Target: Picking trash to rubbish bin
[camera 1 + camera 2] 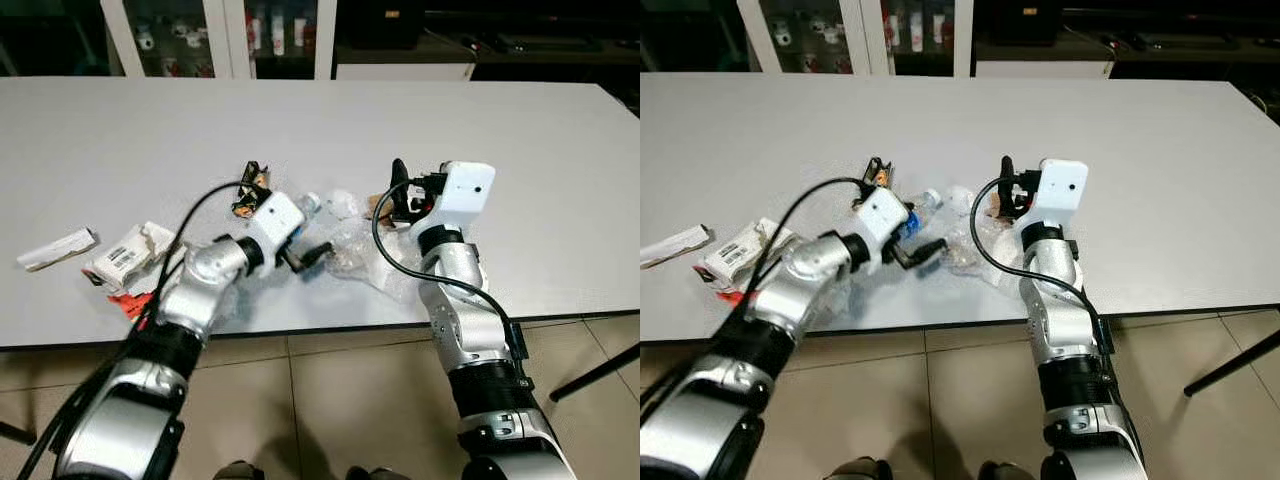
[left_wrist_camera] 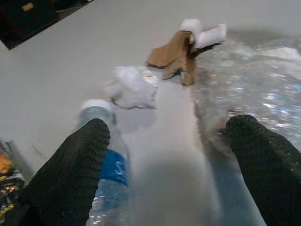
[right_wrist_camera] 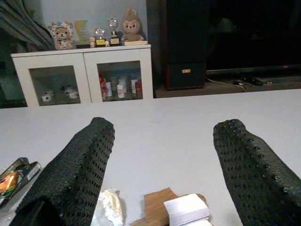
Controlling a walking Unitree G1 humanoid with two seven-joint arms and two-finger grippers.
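left claw (image 2: 164, 155) gaping wide, lining up on water bottle (image 2: 106, 165) | right claw (image 3: 160, 165) hanging open over surface (image 1: 120, 130); probably waiting

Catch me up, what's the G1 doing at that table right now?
It stands at the white table with both arms over a pile of trash. The left gripper is open and low, its fingers either side of a gap between a plastic bottle and crumpled clear plastic. The right gripper is open, above a brown paper scrap. Nothing is held yet. More wrappers lie to the robot's left.
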